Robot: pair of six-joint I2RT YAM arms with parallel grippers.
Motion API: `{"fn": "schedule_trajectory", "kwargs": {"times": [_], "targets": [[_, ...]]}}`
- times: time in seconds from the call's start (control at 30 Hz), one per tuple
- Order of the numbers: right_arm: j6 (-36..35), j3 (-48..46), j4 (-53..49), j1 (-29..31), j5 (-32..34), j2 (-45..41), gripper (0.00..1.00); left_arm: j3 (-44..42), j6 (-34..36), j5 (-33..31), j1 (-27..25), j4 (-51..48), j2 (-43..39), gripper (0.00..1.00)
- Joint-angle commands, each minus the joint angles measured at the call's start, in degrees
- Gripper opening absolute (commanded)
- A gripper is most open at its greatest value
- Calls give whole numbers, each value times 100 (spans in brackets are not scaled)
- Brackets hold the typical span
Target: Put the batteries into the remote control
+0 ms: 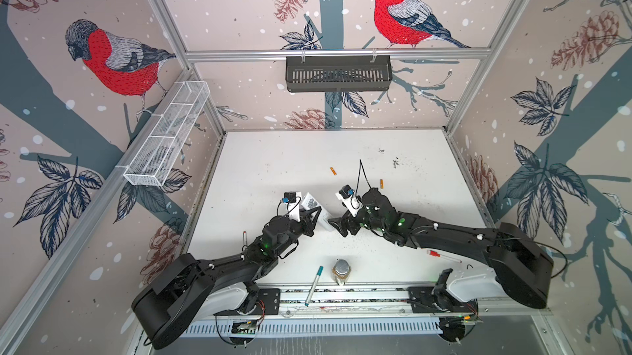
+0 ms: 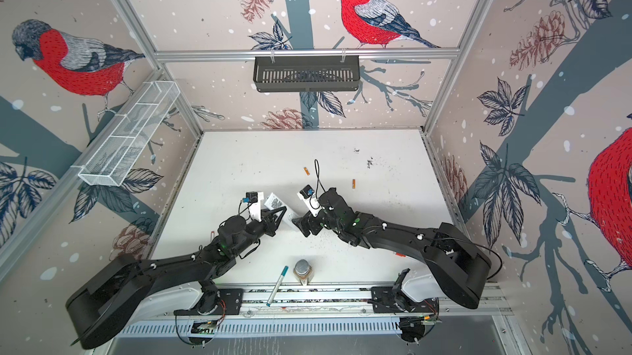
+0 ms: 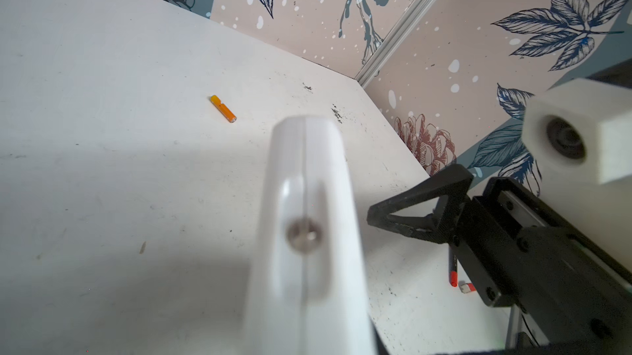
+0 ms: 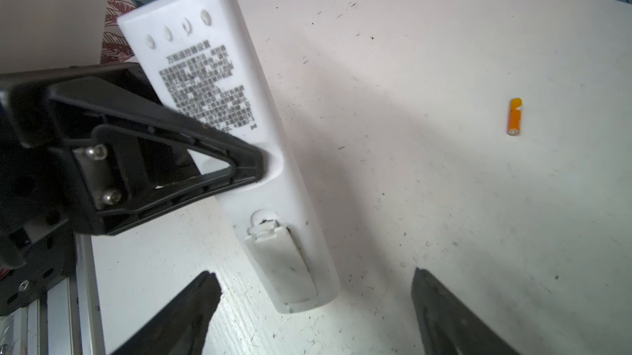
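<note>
Left gripper (image 1: 317,216) is clamping the slim white plastic remote control (image 4: 219,73) mid-table.
Right gripper (image 4: 313,277) is hovering wide open, empty, at its near end; two small orange cylindrical batteries (image 1: 333,171) are lying farther back.

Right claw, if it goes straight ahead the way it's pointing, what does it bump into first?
Probably the remote control: its near end already sits between the open jaws of the right claw, though depth is hard to judge.

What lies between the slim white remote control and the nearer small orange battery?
Only bare white tabletop between remote and battery, in the right wrist view.
</note>
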Motion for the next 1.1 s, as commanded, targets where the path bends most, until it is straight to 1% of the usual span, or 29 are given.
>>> {"fn": "schedule_trajectory", "kwargs": {"times": [0.0, 0.17, 0.27, 0.43, 0.63, 0.83, 0.93, 1.07], "targets": [[-228, 4, 195, 73, -109, -95, 92, 60, 143, 90, 6, -483, -303, 0], [-277, 62, 148, 246, 19, -75, 91, 118, 234, 61, 6, -830, -664, 0], [-226, 112, 158, 333, 224, 15, 91, 246, 273, 144, 6, -1030, -697, 0], [-180, 170, 212, 433, 487, 130, 88, 265, 232, 293, 6, -989, -688, 0], [-188, 263, 176, 445, 460, 268, 84, 332, 227, 422, 6, -1064, -706, 0], [-157, 310, 188, 506, 493, 337, 83, 333, 209, 401, 6, -1085, -758, 0], [-144, 319, 176, 505, 515, 395, 79, 346, 218, 428, 6, -1094, -765, 0], [-144, 328, 171, 506, 525, 453, 68, 359, 226, 472, 6, -1090, -777, 0]]}}
